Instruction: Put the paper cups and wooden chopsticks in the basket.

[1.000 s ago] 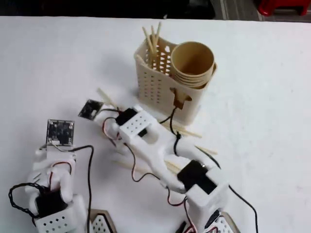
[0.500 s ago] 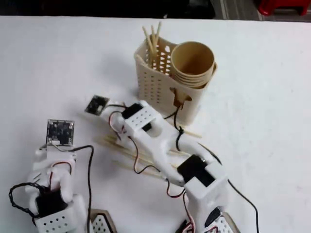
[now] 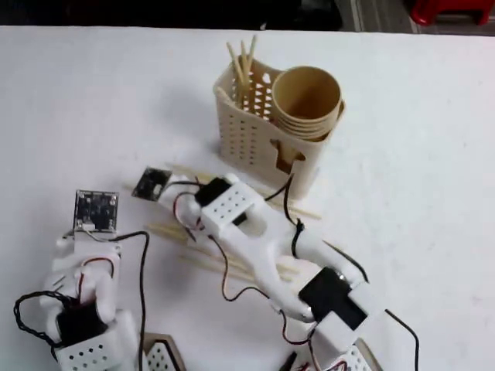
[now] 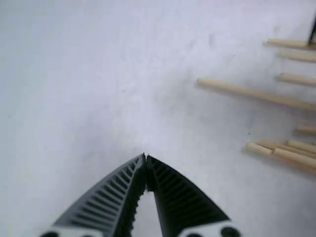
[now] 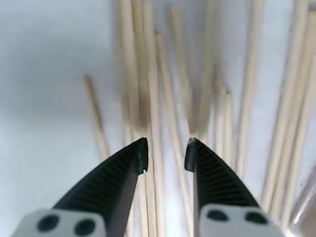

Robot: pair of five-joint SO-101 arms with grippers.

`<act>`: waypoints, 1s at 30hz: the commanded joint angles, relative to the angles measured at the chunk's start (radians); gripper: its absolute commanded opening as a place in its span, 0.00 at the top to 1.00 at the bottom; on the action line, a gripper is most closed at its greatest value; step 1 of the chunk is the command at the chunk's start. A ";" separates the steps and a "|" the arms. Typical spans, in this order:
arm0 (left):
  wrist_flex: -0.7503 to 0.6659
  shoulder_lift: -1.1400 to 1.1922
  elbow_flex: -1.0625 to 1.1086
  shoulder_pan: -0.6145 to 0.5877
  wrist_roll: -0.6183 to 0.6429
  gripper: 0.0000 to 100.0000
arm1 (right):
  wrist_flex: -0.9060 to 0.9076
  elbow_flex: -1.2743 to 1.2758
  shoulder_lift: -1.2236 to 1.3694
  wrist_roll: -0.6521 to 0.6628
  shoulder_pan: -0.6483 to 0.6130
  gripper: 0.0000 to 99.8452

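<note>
On the counter, at seven o'clock from the basket, the loose chopsticks lay fanned beneath my right tool, its jaws slightly spread. I judged I should drop straight down, straddle one stick and pinch near its middle; crowded neighbours could get caught too. The paper cups sat stacked in the basket. My left tool, pressed together, hung at nine o'clock from the sticks.

The right arm and basket hem in the scattered chopsticks.
</note>
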 commanded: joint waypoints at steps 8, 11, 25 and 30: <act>-0.017 -0.008 -0.037 -0.007 -0.006 0.98 | -0.154 0.043 -0.056 0.008 0.085 0.83; -0.017 -0.008 -0.037 -0.007 -0.006 0.98 | -0.154 0.043 -0.056 0.008 0.084 0.77; -0.025 -0.008 -0.023 -0.005 -0.006 0.98 | -0.128 -0.100 0.174 0.078 0.087 0.91; -0.025 -0.008 -0.023 -0.005 -0.006 0.98 | -0.119 -0.115 0.186 0.078 0.110 0.93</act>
